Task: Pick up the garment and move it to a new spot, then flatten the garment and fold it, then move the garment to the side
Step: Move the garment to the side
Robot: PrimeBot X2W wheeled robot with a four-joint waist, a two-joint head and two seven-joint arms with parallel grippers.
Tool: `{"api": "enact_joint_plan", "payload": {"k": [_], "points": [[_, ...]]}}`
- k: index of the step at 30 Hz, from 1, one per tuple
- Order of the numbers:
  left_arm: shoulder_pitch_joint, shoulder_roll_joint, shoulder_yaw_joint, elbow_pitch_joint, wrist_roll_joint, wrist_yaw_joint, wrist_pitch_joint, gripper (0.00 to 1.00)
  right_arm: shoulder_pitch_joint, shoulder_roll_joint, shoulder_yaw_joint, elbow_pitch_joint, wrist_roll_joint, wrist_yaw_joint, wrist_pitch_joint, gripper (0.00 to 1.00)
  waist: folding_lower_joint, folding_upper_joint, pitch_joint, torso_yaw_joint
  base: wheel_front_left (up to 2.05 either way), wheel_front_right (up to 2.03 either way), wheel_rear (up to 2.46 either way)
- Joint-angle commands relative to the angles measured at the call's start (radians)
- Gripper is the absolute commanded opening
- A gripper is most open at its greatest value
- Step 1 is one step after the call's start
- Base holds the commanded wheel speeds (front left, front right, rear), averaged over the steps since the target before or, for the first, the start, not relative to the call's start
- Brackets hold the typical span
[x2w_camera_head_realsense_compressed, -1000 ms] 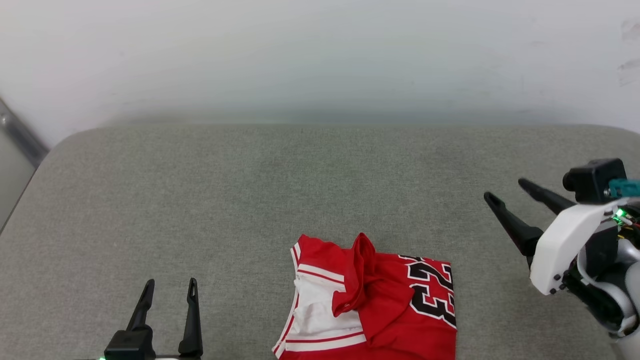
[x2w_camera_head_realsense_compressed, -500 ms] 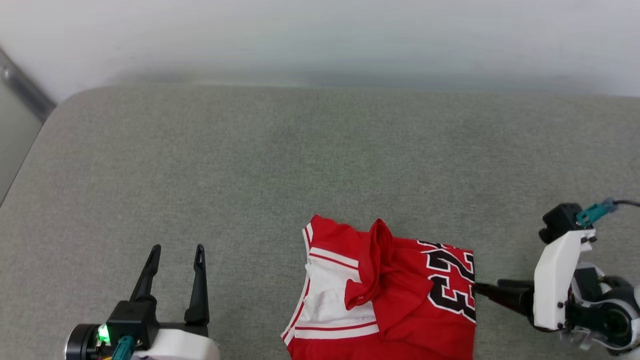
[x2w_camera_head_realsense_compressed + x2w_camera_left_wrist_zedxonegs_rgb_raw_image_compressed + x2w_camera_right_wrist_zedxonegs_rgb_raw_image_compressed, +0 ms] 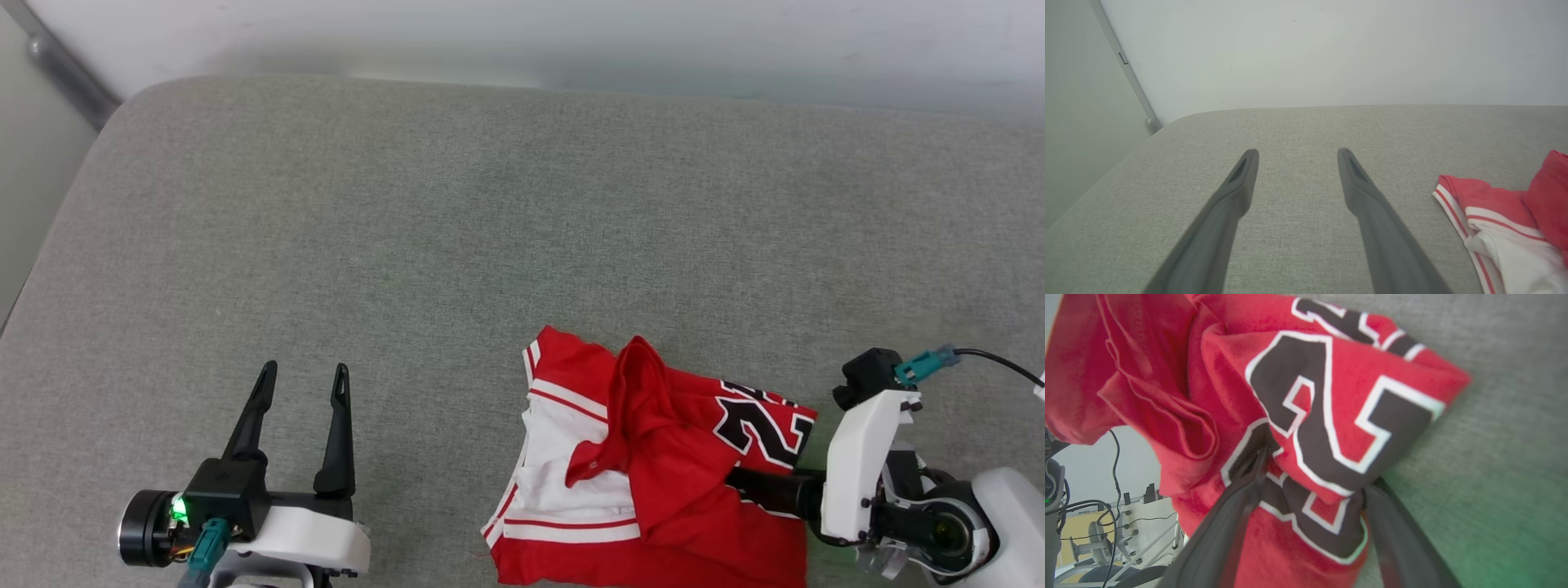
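Garment (image 3: 669,457), rumpled red jersey shirt, white sleeves, black "23", sits near front edge of grey fabric table (image 3: 408,245). Right claw (image 3: 1316,469), jaws apart, straddles its numbered fold, likely partly under it; bite deep before closing. Left claw (image 3: 304,371) spread, holding nothing.

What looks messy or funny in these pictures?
The red jersey shirt with white sleeves lies crumpled on the grey fabric cushion: a red flap is folded over its middle, and the edge with the black number is bunched up where the open right gripper pokes into it. Nothing looks torn.
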Motion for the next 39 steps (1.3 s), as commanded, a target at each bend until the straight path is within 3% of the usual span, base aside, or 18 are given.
{"api": "enact_joint_plan", "payload": {"k": [1, 4, 5, 6, 11, 17, 18, 27, 34, 39], "points": [[-0.014, -0.001, -0.002, 0.001, 0.000, 0.001, -0.002, 1.00, 0.023, 0.030, 0.038, 0.041, -0.007, -0.002, 0.003, 1.00, -0.0001, 0.0000, 0.005, 0.006, 0.00, 0.00, 0.00], [-0.019, -0.001, -0.006, 0.004, -0.002, 0.004, -0.002, 1.00, 0.024, 0.037, 0.080, 0.073, -0.003, -0.003, -0.002, 1.00, -0.0001, 0.0000, 0.007, 0.012, 0.00, 0.00, 0.00], [-0.018, -0.001, -0.006, 0.005, -0.003, 0.006, -0.002, 1.00, 0.021, 0.035, 0.091, 0.080, -0.004, -0.003, -0.012, 0.57, -0.0001, 0.0000, 0.007, 0.013, 0.00, 0.00, 0.00], [-0.017, -0.001, -0.007, 0.005, -0.004, 0.006, -0.002, 1.00, 0.017, 0.032, 0.101, 0.082, -0.004, -0.003, -0.020, 0.00, -0.0001, 0.0000, 0.006, 0.013, 0.00, 0.00, 0.00], [-0.001, -0.001, -0.006, 0.010, -0.003, 0.011, -0.002, 1.00, -0.014, 0.004, 0.126, 0.065, 0.025, -0.002, -0.067, 0.00, -0.0001, 0.0000, -0.015, 0.011, 0.00, 0.00, 0.00], [0.031, -0.001, 0.004, 0.008, -0.003, 0.019, -0.002, 1.00, -0.068, -0.063, 0.186, -0.037, 0.040, -0.002, -0.112, 0.00, -0.0001, 0.0000, -0.070, -0.014, 0.00, 0.00, 0.00], [0.060, -0.001, 0.008, 0.001, -0.010, 0.029, -0.002, 1.00, -0.110, -0.154, 0.247, -0.142, 0.029, -0.002, -0.101, 0.00, -0.0001, 0.0000, -0.105, -0.063, 0.00, 0.00, 0.00], [0.080, -0.001, 0.020, -0.022, -0.021, 0.045, -0.002, 1.00, -0.202, -0.330, 0.279, -0.307, -0.004, -0.002, -0.039, 0.00, -0.0001, 0.0000, -0.088, -0.218, 0.00, 0.00, 0.00], [0.045, 0.000, 0.029, -0.044, -0.014, 0.040, -0.002, 1.00, -0.268, -0.441, 0.233, -0.290, -0.066, -0.002, -0.031, 0.00, -0.0001, 0.0000, -0.012, -0.299, 0.00, 0.00, 0.00], [-0.003, 0.007, 0.034, -0.066, 0.006, 0.019, -0.002, 1.00, -0.333, -0.550, 0.158, -0.150, -0.179, -0.002, -0.054, 0.00, -0.0001, 0.0000, 0.084, -0.312, 0.00, 0.00, 0.00]]}}
